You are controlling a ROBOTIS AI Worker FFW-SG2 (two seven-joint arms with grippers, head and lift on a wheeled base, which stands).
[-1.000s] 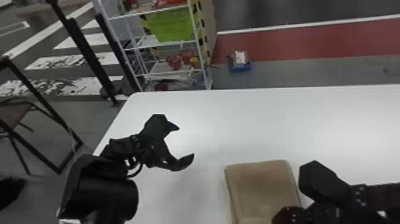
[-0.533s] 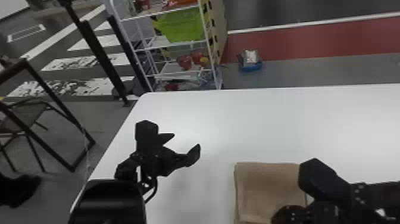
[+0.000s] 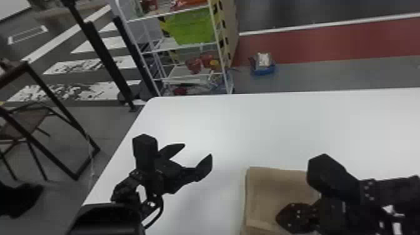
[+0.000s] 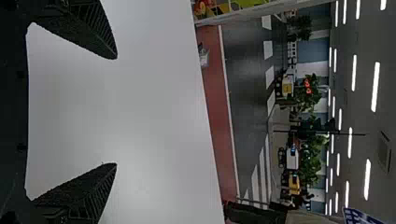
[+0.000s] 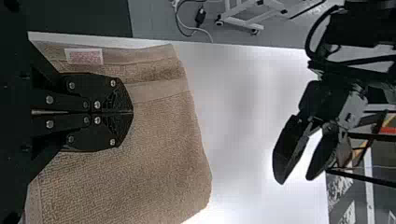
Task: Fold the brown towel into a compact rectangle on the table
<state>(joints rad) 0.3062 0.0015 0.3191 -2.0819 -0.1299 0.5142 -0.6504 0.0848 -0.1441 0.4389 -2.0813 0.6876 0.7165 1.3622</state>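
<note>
The brown towel (image 3: 262,193) lies folded and flat at the table's near edge, partly under the right arm. My right gripper (image 3: 279,215) is over the towel with its fingers together. In the right wrist view, the shut right gripper (image 5: 132,112) is above the towel (image 5: 159,154), beside a stitched band; no cloth shows pinched between its tips. Left of the towel, apart from it, my left gripper (image 3: 198,150) stands open above the table. The left wrist view has the left gripper (image 4: 116,111) with fingers spread and only white tabletop between them.
The white table (image 3: 281,125) extends behind and left of the towel. A white shelf rack (image 3: 187,47) stands on the floor beyond its back left edge, with a blue item (image 3: 263,69) to the right of it. A dark-framed chair (image 3: 28,122) is at the left.
The left gripper has turned, its fingers now pointing more away from the robot. The head view has shifted slightly, moving table, rack and towel rightward in it. The right gripper stays over the towel.
</note>
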